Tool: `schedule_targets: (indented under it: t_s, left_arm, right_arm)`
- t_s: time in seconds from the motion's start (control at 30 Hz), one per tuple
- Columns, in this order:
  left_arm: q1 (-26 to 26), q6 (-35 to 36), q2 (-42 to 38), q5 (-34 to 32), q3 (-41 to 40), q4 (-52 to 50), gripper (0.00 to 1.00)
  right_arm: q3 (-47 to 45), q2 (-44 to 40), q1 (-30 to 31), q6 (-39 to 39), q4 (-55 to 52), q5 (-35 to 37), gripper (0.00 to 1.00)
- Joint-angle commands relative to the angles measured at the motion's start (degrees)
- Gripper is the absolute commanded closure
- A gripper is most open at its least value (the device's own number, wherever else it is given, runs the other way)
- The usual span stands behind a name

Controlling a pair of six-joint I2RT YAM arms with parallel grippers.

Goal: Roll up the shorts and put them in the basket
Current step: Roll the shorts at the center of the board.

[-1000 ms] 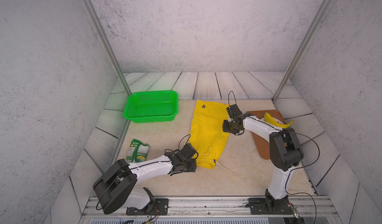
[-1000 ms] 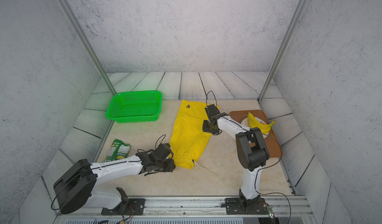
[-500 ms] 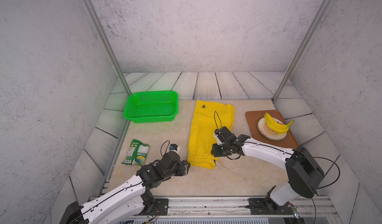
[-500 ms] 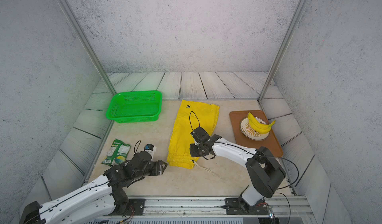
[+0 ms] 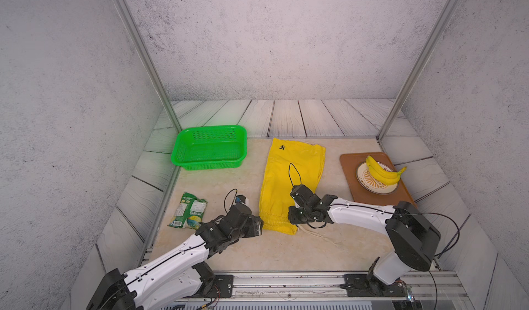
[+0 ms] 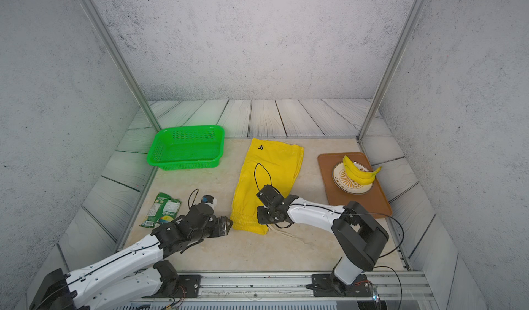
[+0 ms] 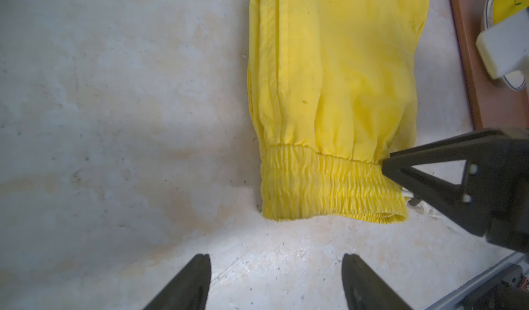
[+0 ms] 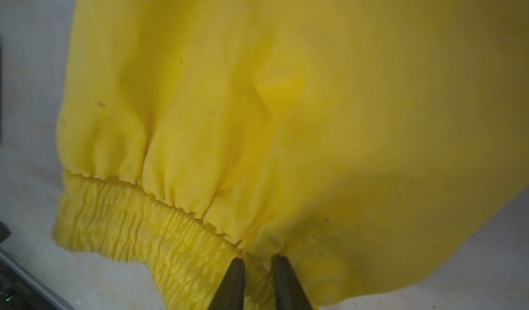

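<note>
1. The shorts (image 5: 289,179) lie flat in the middle of the table (image 5: 286,254), between the green basket (image 5: 211,128) and the brown tray (image 5: 400,199). They look folded lengthwise into a narrow strip. The black logo (image 5: 282,147) sits at the far end and the gathered waistband (image 7: 329,191) at the end nearest the arm bases. We see no turn of a roll yet.
2. The whitish drawstring (image 5: 312,234) trails onto the table from the waistband corner on the right arm's side.
3. The right gripper (image 8: 259,265) is at that corner. Its fingers stand narrow with waistband fabric bunched between them, so we read it as grasping the shorts.
4. The left gripper (image 7: 276,265) is raised above the table, just short of the other waistband corner. Its fingers are spread wide with nothing between them, so it is released and clear of the cloth.
5. We judge the step in hand to be taking hold of the near edge to start the roll, with one corner taken and the other not.
6. Next, we would have the left gripper reach its corner and close on the band. Both arms could then turn the edge over toward the hems together, evenly, so the roll does not skew or trap the drawstring.
7. The snack packet (image 5: 189,211) lies beside the left arm. The bananas (image 5: 382,174) sit on their plate (image 5: 369,187), well apart from the shorts.
</note>
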Motion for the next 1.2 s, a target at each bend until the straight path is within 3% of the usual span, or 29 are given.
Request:
schedule_targets:
  t_s: [0.0, 0.37, 0.5, 0.73, 0.8, 0.97, 1.17]
  left_arm:
    - [1.7, 1.2, 3.5, 3.3, 1.6, 4.4, 0.20]
    - [2.2, -0.4, 23.7, 12.4, 3.5, 14.1, 0.20]
    - [2.2, -2.2, 30.9, 14.4, 2.5, 16.7, 0.33]
    - [2.2, -3.1, 35.7, 13.7, 2.1, 16.7, 0.71]
    - [2.2, -1.9, 34.9, 13.0, 3.1, 14.5, 0.81]
    - [2.2, 1.4, 31.8, 13.3, 7.0, 9.2, 1.00]
    - [2.7, 4.1, 29.7, 16.6, 12.3, 4.2, 1.00]
  right_arm:
    - [-4.6, 0.3, 0.2, 2.3, -1.7, 4.8, 0.78]
    - [-10.8, 0.7, 0.2, 5.3, 4.8, 3.9, 0.78]
    - [-10.1, 1.1, 0.2, 4.9, 4.6, 4.1, 0.78]
    - [-9.8, 0.5, 0.2, 3.9, 4.0, 4.9, 0.78]
    - [-9.8, -0.4, 0.2, 2.2, 3.3, 5.5, 0.75]
    - [-10.7, -7.4, 0.7, -6.2, 1.4, 7.9, 0.55]
    - [-11.6, -16.3, 3.8, -15.2, -0.2, 9.8, 0.46]
